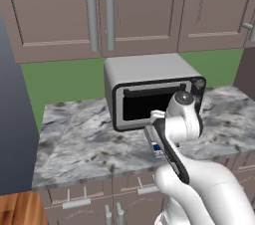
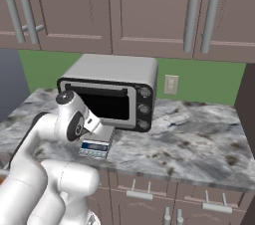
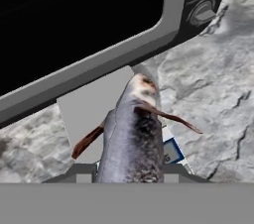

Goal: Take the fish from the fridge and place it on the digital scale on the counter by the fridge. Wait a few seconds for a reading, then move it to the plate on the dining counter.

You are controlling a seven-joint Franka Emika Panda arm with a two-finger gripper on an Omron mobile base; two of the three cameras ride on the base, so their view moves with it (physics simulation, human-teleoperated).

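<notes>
Holding the fish (image 3: 131,134) tight in the closed gripper (image 3: 130,172), low in the middle of the hand view, nose pointing up the frame. Hanging right over the scale (image 3: 87,114), the flat grey pad with the blue and white front, at the middle left of that view. Hard to tell if touching the pad yet. Looks like the putting-down step.

Go down slowly and straight. Lay the fish flat on the middle of the grey pad, not on the blue front and not half off the edge. Stay clear of the toaster oven (image 3: 74,20), the big dark box across the top of the frame, just behind the scale. Let go only once resting on the pad. Lift away straight up, without nudging the fish onto the counter (image 3: 213,94) at the right. Then wait for the reading.
</notes>
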